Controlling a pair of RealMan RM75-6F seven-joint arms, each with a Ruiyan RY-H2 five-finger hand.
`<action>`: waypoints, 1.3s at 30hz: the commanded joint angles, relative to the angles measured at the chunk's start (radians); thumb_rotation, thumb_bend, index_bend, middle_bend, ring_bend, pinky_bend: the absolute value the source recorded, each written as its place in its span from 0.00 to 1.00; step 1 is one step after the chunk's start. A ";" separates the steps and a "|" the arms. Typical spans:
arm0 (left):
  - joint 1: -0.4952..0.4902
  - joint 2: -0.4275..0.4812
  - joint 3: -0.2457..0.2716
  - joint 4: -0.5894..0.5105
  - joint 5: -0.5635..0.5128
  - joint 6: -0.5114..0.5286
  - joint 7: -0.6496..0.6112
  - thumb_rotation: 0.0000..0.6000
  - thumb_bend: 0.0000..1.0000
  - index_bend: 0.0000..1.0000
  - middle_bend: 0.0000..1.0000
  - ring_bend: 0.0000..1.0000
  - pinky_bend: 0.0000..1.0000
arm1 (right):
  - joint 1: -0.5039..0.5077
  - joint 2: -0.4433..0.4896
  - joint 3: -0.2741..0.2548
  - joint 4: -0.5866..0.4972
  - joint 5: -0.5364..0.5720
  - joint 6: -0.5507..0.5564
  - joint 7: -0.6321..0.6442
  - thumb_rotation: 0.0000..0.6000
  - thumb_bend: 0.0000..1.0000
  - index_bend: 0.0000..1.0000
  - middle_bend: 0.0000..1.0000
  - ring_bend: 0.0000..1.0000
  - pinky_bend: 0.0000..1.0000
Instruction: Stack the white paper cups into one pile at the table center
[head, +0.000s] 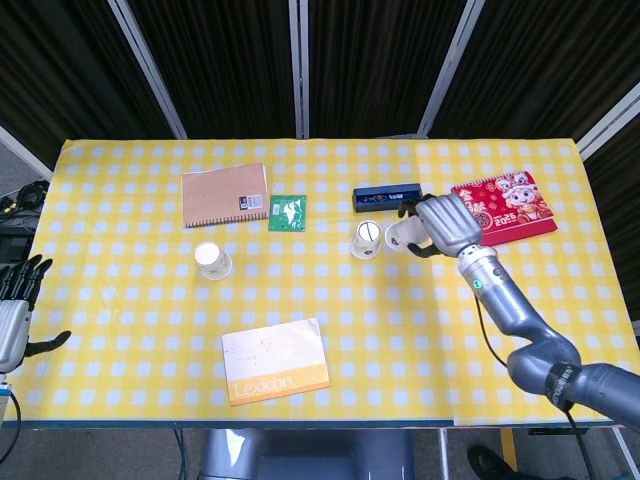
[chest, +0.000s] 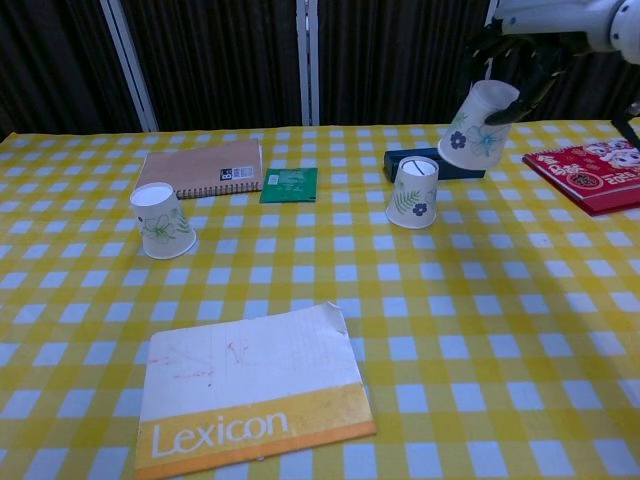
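My right hand holds a white paper cup with a flower print, tilted mouth-down in the air. It hangs just right of and above an upside-down paper cup standing near the table middle. Another upside-down paper cup stands at the left. My left hand hovers open off the table's left edge, seen only in the head view.
A brown notebook, a green packet and a dark blue box lie along the back. A red calendar sits at the right. A Lexicon booklet lies near the front edge.
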 joint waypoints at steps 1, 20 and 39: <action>-0.002 0.000 -0.001 0.002 -0.004 -0.004 -0.001 1.00 0.00 0.00 0.00 0.00 0.00 | 0.060 -0.066 0.001 0.039 0.083 -0.021 -0.083 1.00 0.21 0.41 0.45 0.40 0.59; -0.009 0.007 -0.013 0.028 -0.050 -0.030 -0.035 1.00 0.00 0.00 0.00 0.00 0.00 | 0.171 -0.208 -0.011 0.159 0.274 0.035 -0.241 1.00 0.20 0.36 0.41 0.39 0.59; -0.014 0.005 -0.012 0.039 -0.054 -0.036 -0.045 1.00 0.00 0.00 0.00 0.00 0.00 | 0.146 -0.078 -0.025 -0.036 0.250 0.103 -0.215 1.00 0.05 0.05 0.03 0.18 0.49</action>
